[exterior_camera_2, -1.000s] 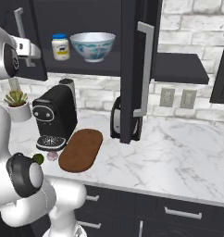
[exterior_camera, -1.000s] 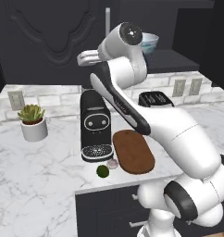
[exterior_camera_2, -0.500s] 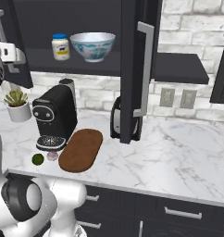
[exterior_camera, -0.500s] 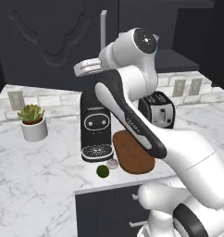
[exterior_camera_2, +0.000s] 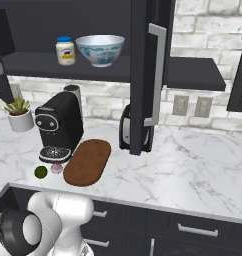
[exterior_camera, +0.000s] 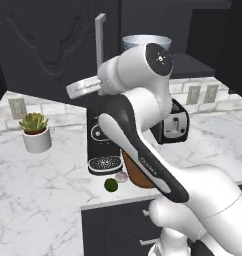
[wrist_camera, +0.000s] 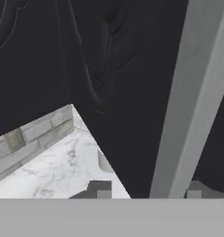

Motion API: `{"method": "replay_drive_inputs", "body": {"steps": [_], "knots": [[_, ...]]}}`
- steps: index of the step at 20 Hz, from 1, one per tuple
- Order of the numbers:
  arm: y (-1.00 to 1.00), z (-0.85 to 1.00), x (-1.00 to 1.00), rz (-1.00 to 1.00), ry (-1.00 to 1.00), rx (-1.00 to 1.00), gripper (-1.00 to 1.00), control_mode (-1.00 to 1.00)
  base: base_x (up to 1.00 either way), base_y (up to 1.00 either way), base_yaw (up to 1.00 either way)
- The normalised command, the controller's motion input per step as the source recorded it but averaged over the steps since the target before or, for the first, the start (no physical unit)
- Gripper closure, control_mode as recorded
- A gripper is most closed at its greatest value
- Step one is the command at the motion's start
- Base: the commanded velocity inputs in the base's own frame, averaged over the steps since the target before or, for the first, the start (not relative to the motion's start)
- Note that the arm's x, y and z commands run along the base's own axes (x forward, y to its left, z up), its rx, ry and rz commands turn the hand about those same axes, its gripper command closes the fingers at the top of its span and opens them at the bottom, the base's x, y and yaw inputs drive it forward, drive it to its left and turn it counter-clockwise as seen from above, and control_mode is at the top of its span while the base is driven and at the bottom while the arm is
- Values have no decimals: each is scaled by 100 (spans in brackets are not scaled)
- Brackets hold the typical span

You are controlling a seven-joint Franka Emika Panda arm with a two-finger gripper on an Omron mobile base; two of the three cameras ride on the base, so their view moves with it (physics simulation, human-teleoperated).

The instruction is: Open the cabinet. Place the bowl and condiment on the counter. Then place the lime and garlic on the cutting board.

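My gripper (wrist_camera: 144, 190) sits at the bottom of the hand view, its fingers spread apart with nothing pinched between them. The cabinet door (wrist_camera: 109, 69) fills the space just ahead, and its silver handle (wrist_camera: 197, 92) runs up the right side, above my right fingertip. In the right base view the bowl (exterior_camera_2: 100, 49) and jar (exterior_camera_2: 66, 50) stand on the shelf at upper left.

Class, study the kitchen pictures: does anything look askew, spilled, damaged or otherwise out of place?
Nothing is spilled or damaged. The lime and garlic lie on the counter beside the cutting board, not on it; bowl and condiment stand upright in the cabinet.
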Motion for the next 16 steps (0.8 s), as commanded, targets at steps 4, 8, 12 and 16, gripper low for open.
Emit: {"method": "replay_drive_inputs", "body": {"steps": [4,8,12,16], "knots": [[100,-6,-100,10,0,-5,100,-100,0,0,0],[57,7,-100,2,0,-2,-100,-100,0,0,0],[-65,30,-100,0,2,0,-100,-100,0,0,0],[-100,24,-79,0,11,7,-100,-100,0,0,0]]}}
